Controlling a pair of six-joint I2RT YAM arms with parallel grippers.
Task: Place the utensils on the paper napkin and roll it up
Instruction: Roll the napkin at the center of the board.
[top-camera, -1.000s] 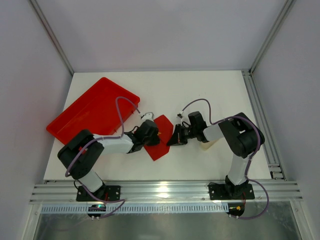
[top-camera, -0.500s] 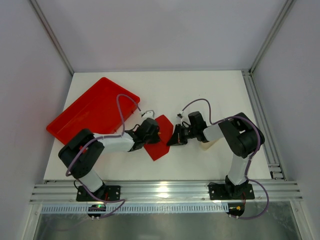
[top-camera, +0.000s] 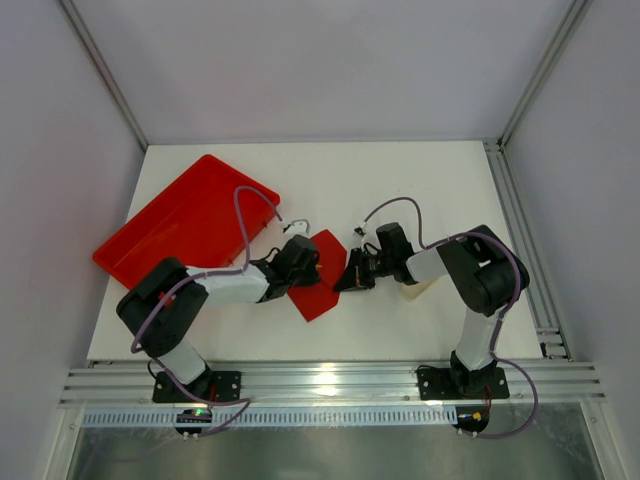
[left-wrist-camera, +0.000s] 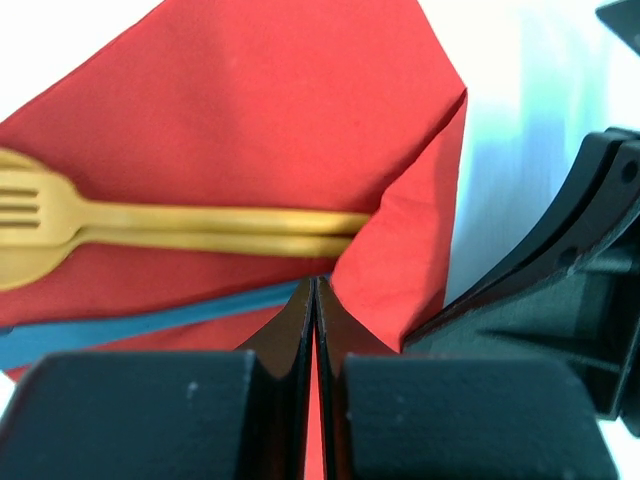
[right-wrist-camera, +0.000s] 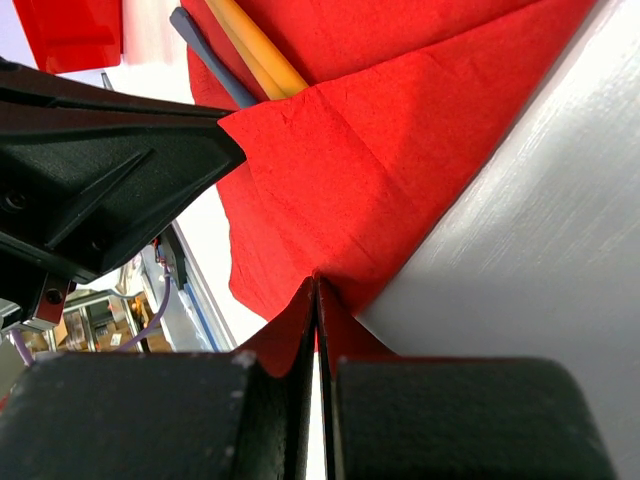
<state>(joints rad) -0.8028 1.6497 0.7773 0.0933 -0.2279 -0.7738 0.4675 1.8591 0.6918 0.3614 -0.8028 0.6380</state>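
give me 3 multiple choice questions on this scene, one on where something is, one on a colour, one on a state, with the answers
1. Where on the table does the red tray lie?
A) far left part
B) near right corner
C) centre of the back edge

2. What colour is the fork lying on the paper napkin?
A) black
B) green
C) golden tan

3. What state is the napkin in?
A) flat and fully open
B) one flap folded over the utensil handles
C) rolled into a tight tube

Answers:
1 A, the top view shows the tray at the far left of the table.
2 C, the left wrist view shows a golden tan fork on the red paper.
3 B, both wrist views show the handle ends going under a folded flap.
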